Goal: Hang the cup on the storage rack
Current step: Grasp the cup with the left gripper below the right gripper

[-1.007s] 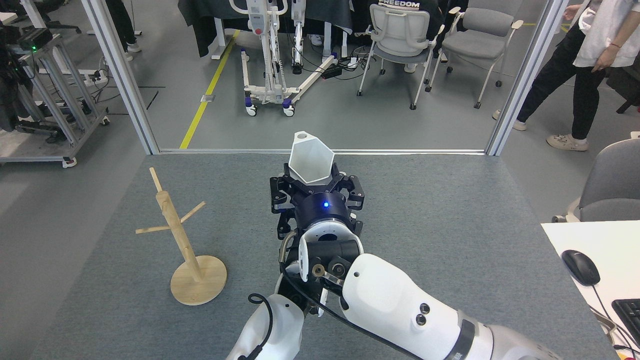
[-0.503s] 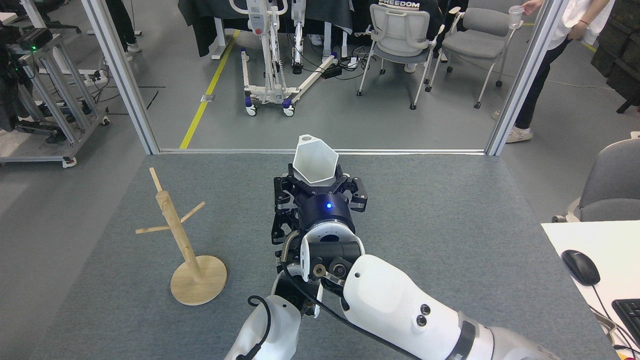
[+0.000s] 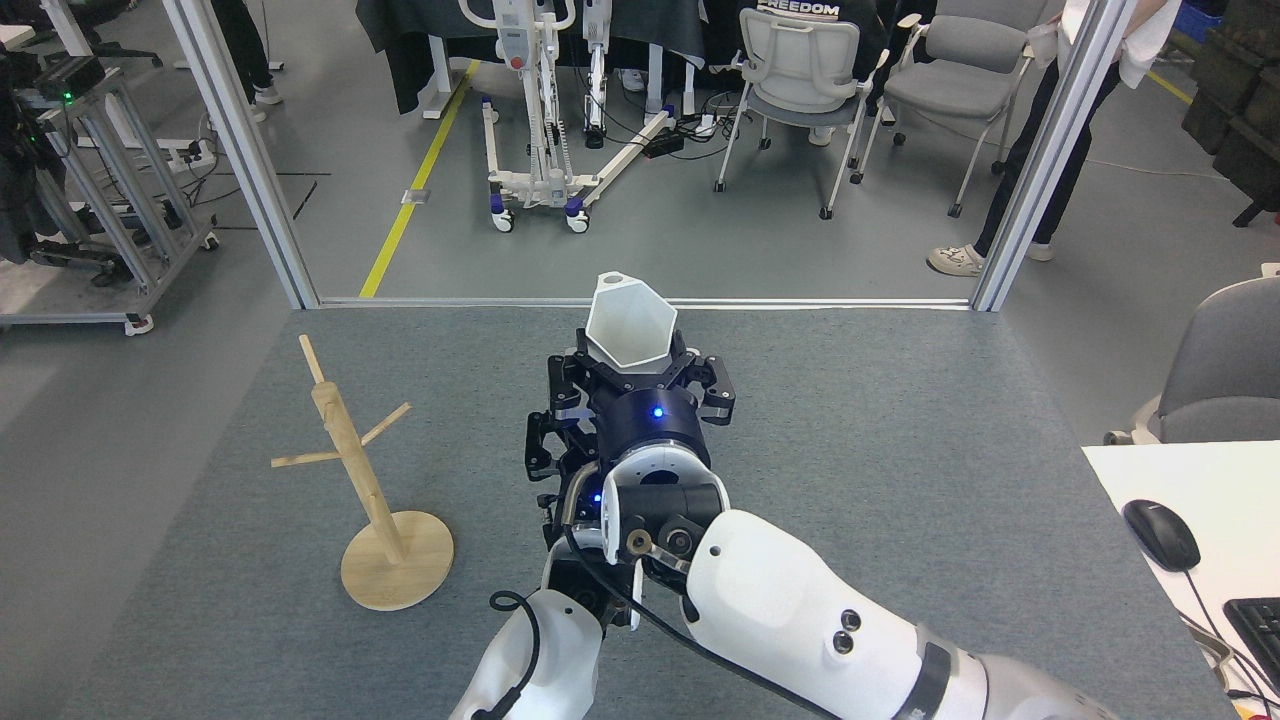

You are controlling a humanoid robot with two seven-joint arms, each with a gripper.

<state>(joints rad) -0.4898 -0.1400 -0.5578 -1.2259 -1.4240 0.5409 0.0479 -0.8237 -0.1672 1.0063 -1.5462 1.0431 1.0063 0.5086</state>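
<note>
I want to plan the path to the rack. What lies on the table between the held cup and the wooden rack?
Nothing: in the head view only bare grey table lies between the cup in the right claw and the storage rack.

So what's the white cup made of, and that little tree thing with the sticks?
The cup looks like matte white plastic or unglazed ceramic: flat angled faces, no shine, so I can't say which. The right end effector holds it. The storage rack looks like pale unpainted wood, the same light tan on its round base, post and thin pegs, though any grain is too fine to see.
</note>
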